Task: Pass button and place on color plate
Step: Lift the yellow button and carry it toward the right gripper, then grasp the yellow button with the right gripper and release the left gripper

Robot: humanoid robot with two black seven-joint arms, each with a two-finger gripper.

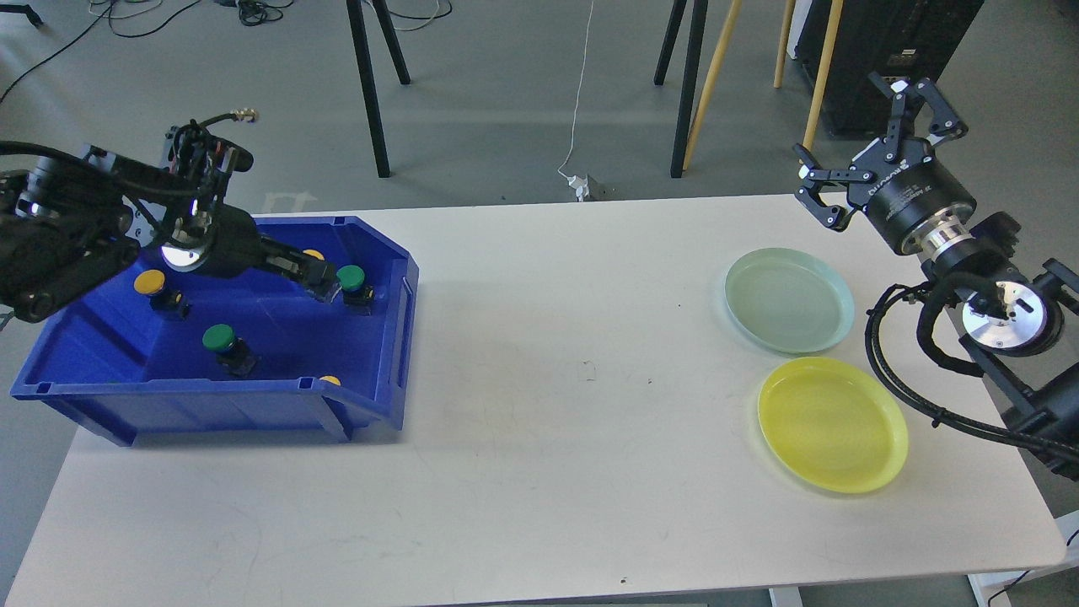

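Note:
A blue bin [383, 253] at the table's left holds several push buttons on black bases. My left gripper [319, 280] is raised over the bin's right part and appears shut on a yellow button [314, 255], whose cap peeks out above the fingers. A green button [351, 276] stands right beside it. Another green button [219, 337] and a yellow button [150, 282] stand on the bin floor, and a yellow cap [330, 380] shows at the front wall. A pale green plate [788, 299] and a yellow plate [832, 423] lie at the right, both empty. My right gripper [843, 126] is open above the table's far right corner.
The white table [539, 405] stretches between the bin and the plates. My right arm's cables [893, 362] hang beside the plates at the table's right edge. Chair and stand legs [687, 84] stand on the floor behind the table.

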